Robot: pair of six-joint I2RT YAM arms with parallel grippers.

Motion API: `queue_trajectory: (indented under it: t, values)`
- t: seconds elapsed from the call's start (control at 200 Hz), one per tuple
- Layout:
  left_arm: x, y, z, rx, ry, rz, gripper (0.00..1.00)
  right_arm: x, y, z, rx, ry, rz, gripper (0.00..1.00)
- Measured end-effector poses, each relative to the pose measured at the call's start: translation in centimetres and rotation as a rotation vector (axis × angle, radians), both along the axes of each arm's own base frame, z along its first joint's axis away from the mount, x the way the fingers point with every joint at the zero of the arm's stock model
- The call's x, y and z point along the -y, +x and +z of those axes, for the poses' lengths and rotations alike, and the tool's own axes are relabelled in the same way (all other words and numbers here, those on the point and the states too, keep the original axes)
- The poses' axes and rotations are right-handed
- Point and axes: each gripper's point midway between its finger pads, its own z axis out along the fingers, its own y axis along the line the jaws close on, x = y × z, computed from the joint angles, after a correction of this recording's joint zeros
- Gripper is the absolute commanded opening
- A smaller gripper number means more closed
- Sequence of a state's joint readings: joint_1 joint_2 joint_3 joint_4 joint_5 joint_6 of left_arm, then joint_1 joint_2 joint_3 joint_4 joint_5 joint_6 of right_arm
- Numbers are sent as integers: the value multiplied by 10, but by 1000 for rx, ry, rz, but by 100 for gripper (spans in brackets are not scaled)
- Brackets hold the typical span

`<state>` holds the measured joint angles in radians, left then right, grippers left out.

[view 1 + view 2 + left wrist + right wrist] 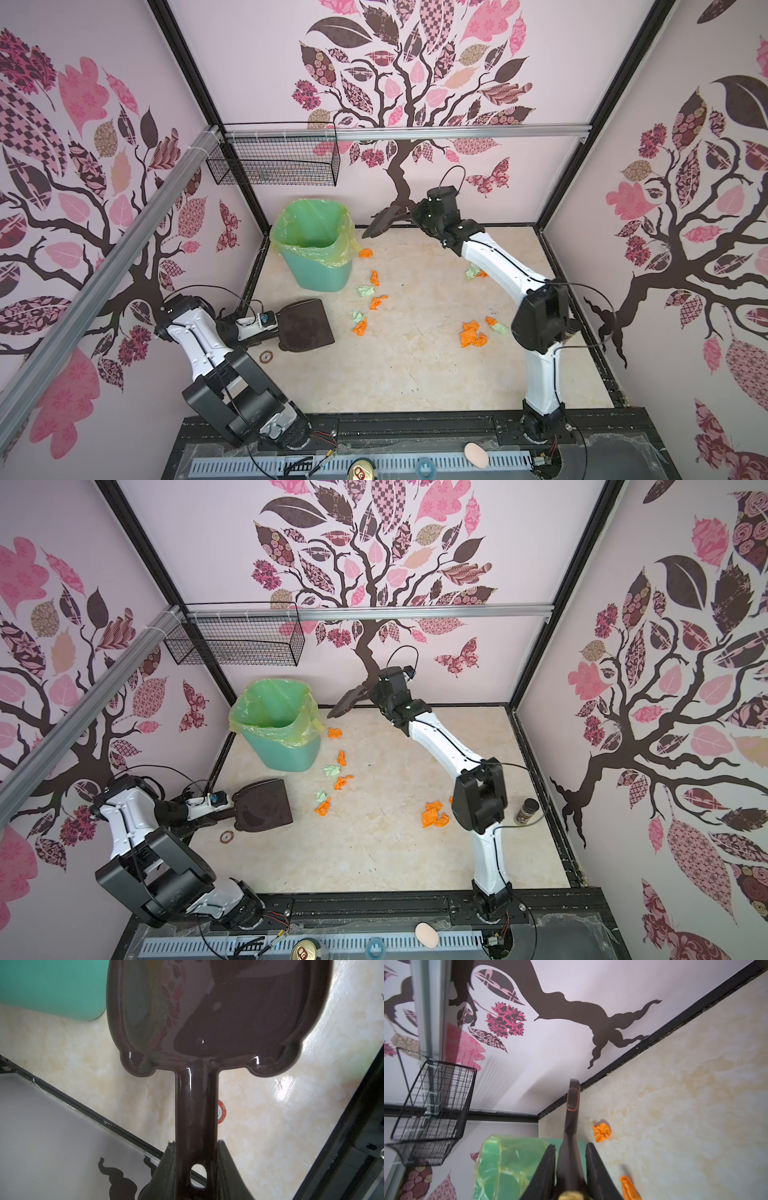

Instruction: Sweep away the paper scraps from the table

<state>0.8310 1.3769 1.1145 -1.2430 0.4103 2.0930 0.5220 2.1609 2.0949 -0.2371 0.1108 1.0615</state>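
the left gripper (196,1145) is clamped on the handle of the dustpan (228,1012). its arm is folded back on itself at the near left corner, and the wrist points across the table (415,374). the pan sits low at the left side with its wide mouth facing the middle. i cannot tell if it touches the table. one small round chip (266,356) lies just beside the handle.

the right gripper (571,1145) is squeezed tight on the handle of the brush (380,222). its arm is stretched long, from the near right corner to the back wall. the brush is up in the air and tilted, with the bristles down to the left, near the top of the bin (320,266). there is one pan, one brush and one bin.

the paper scraps (377,302) all lie on the table. in both top views a loose row runs from the bin toward the pan, with four orange wads and two green ones. in a top view one green and one orange wad touch beside the right arm. nearer the front sit an orange heap (471,334), one small orange wad and one green wad. i cannot tell how many wads are in the heap.
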Motion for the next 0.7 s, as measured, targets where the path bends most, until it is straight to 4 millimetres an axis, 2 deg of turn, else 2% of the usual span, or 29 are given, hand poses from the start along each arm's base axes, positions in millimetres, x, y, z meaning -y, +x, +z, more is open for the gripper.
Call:
queue_trajectory:
  t: [0.105, 0.185, 0.365, 0.42, 0.545, 0.7]
  values:
    - [1, -1, 1, 0, 0, 1, 11, -24, 33, -31, -42, 50, -35, 0]
    - [1, -2, 1, -2, -2, 3, 11, -30, 47, -58, -81, 56, -70, 0]
    - [0, -3, 1, -1, -4, 9, 11, -32, 40, -125, -214, 1, -90, 0]
    - [0, -2, 1, -1, -4, 9, 11, -35, 37, -140, -233, -10, -84, 0]
    - [0, -2, 1, -1, -4, 9, 11, -39, 30, -147, -212, -6, -63, 0]
    - [0, -2, 1, -1, -5, 9, 11, -32, -5, -135, -191, -69, -32, 0]
